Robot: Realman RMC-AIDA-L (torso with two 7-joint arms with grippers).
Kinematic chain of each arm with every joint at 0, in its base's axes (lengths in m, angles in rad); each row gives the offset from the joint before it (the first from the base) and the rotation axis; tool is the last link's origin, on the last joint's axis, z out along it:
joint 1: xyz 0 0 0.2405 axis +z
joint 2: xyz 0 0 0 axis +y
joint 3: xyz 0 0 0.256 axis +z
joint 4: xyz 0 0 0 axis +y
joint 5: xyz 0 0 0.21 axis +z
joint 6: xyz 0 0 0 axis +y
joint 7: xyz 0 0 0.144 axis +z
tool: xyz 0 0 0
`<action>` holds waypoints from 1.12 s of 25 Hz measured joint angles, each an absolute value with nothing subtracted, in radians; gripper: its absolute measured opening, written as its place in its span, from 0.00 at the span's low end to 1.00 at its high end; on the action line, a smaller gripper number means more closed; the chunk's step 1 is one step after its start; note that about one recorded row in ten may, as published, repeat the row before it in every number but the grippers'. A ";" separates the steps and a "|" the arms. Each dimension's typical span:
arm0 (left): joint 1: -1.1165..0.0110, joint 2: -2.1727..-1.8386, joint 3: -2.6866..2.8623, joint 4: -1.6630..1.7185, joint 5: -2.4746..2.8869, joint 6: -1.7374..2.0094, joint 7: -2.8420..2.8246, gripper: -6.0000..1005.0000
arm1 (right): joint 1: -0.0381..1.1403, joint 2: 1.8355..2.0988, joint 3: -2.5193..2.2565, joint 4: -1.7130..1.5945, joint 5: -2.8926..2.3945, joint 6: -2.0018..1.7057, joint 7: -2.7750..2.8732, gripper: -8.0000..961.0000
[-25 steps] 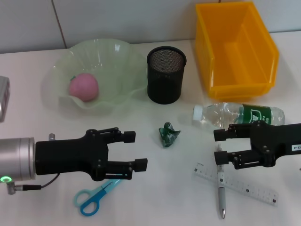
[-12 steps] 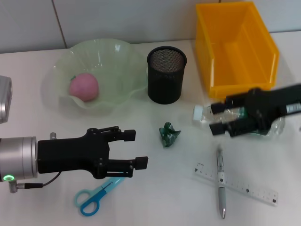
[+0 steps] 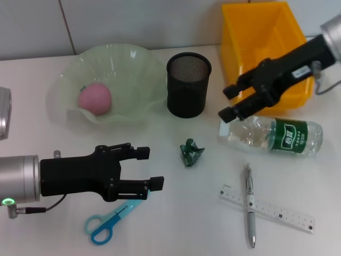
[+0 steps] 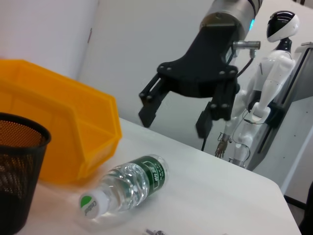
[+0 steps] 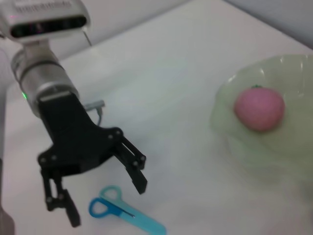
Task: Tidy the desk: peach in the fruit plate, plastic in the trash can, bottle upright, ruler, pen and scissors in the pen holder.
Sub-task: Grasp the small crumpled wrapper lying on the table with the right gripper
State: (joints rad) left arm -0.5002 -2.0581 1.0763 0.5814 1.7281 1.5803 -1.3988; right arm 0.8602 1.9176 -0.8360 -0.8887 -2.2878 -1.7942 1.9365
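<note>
A pink peach (image 3: 95, 98) lies in the pale green fruit plate (image 3: 128, 64). The clear bottle (image 3: 272, 135) lies on its side in front of the yellow bin (image 3: 266, 58). Crumpled green plastic (image 3: 191, 152) sits mid-table. The pen (image 3: 249, 210) lies across the ruler (image 3: 277, 212) at the front right. Blue scissors (image 3: 109, 221) lie just under my left gripper (image 3: 151, 168), which is open and empty. My right gripper (image 3: 227, 102) hangs open and empty above the bottle's cap end, beside the black mesh pen holder (image 3: 188, 85).
The left wrist view shows the right gripper (image 4: 175, 122) above the bottle (image 4: 124, 188), with the bin (image 4: 58, 132) and pen holder (image 4: 17, 171) alongside. The right wrist view shows the left gripper (image 5: 100, 188), scissors (image 5: 124, 213) and peach (image 5: 259, 108).
My right gripper has lifted from over the pen and ruler and swung back over the bottle toward the bin, staying open. The left gripper has barely moved.
</note>
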 joint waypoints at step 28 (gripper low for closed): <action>-0.471 -2.045 1.061 0.574 1.740 1.572 -1.399 0.86 | 0.950 2.073 -1.181 -0.681 -2.431 -1.323 1.847 0.75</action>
